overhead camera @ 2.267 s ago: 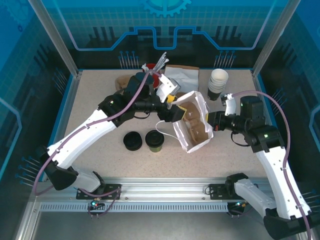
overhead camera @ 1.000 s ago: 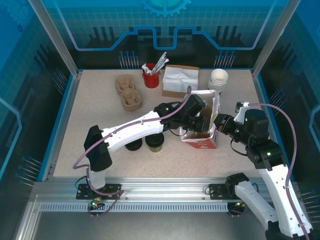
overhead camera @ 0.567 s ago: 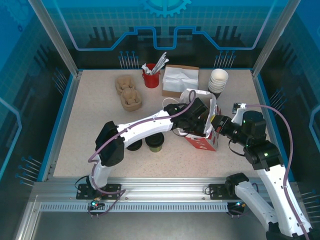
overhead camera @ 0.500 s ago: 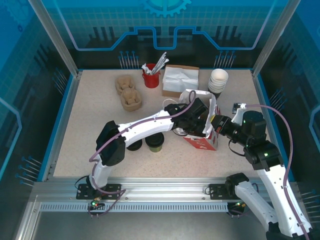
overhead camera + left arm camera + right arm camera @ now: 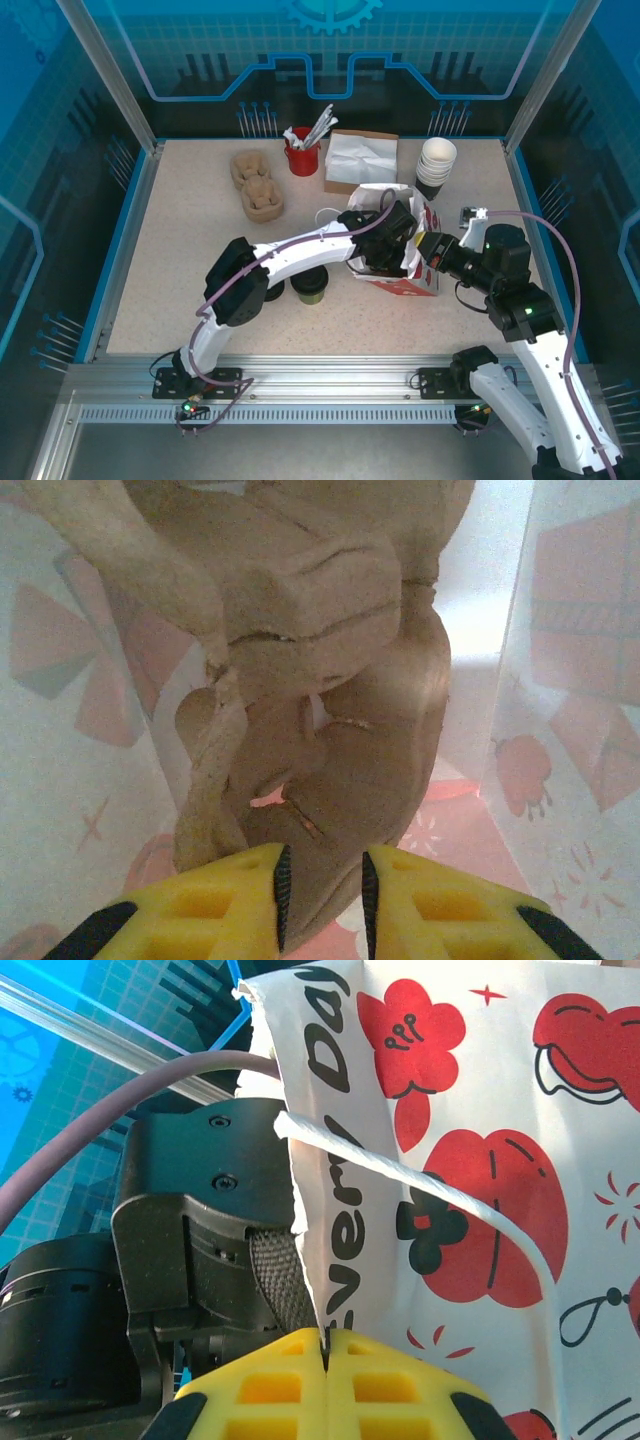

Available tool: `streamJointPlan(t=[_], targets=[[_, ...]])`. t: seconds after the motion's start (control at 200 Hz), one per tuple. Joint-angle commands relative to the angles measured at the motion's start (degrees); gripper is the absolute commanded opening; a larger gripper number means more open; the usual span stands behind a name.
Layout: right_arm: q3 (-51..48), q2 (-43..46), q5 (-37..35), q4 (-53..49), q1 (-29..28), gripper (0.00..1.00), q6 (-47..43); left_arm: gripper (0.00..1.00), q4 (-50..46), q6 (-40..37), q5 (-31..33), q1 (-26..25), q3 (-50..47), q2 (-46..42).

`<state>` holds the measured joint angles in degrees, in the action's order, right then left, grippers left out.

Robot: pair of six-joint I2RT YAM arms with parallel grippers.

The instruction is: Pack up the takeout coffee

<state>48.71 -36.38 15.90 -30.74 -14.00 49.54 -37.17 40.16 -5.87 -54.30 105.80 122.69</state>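
**Figure: Both arms at the paper bag, coffee standing outside it**

*Top external view.* I see the paper bag (image 5: 418, 282), white with red prints, standing right of centre on the table (image 5: 170, 280). My left arm reaches across into its open mouth. The right gripper (image 5: 427, 250) meets the bag's rim from the right side. The takeout coffee (image 5: 312, 290) stands on the table just left of the bag and outside it. It sits close under the left forearm, which hides part of its top. A stack of white cups (image 5: 436, 163) stands near the far edge, well apart.

*Left wrist view.* This gives me the bag's interior, which the overhead camera does not show. A brown pulp carrier (image 5: 330, 680) stands between the translucent walls. The left gripper (image 5: 322, 900) has its yellow fingers drawn to a narrow slot with the carrier's lower edge beyond it. The edge is not pinched yet, and the fingers are still closing at the bottom margin.

*Right wrist view.* Here the grip is plain. The right gripper's jaws are pressed together on the bag's upper edge, beside its white cord handle (image 5: 420, 1185). The left arm's black wrist shows behind the paper.
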Motion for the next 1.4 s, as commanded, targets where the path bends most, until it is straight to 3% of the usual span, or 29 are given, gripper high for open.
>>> streamJointPlan(t=[0.0,0.63,0.89,1.126,1.396], targets=[[-0.19,0.19,2.21,2.28,-0.99,0.0,0.41,0.27,1.66,-0.92,-1.34,0.87,-1.7,1.09],[-2.61,-1.53,6.21,5.84,-1.24,0.0,1.88,0.26,9.66,-1.78,-7.26,1.83,-3.43,8.67],[-1.76,-2.36,6.59,5.84,-1.58,0.0,1.37,0.33,10.74,-2.1,-8.54,1.88,-3.21,8.6],[0.51,-2.25,4.39,3.88,-1.64,0.0,0.68,0.37,7.78,-2.3,-3.31,2.17,-5.34,-1.03],[1.38,-2.29,1.21,4.72,-1.6,0.0,8.28,0.4,-3.42,0.32,4.33,2.45,-4.96,-7.34]])
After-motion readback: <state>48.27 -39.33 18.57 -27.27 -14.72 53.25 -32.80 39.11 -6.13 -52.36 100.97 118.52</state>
